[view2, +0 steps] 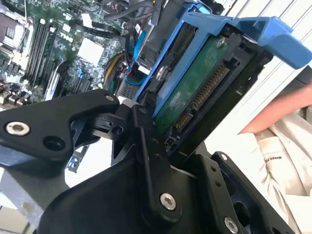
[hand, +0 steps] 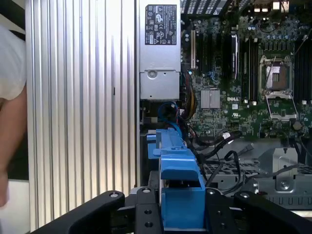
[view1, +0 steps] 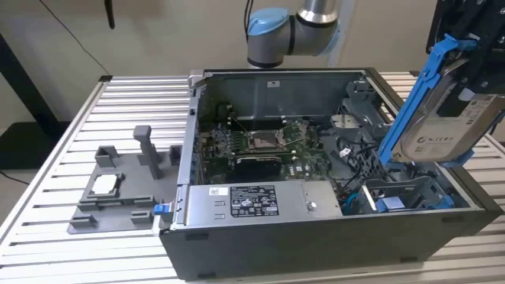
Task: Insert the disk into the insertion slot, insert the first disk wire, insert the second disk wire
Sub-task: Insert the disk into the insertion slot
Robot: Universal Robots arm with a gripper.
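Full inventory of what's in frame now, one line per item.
table: one, silver slats
computer case: one, dark grey, on the table
the disk: one, silver-grey in blue carrier, tilted above the case
the insertion slot: one, dark grey, inside the case below the disk
motherboard: one, green, inside the case
power supply: one, silver, inside the case
fixture: one, grey, exterior view's left of the case
person's arm: one, white sleeve, beside the table
robot arm: one, grey-blue, behind the case
gripper: one, black, shut on the disk

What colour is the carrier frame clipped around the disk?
Bright blue; the carrier frame shows best in the exterior view.
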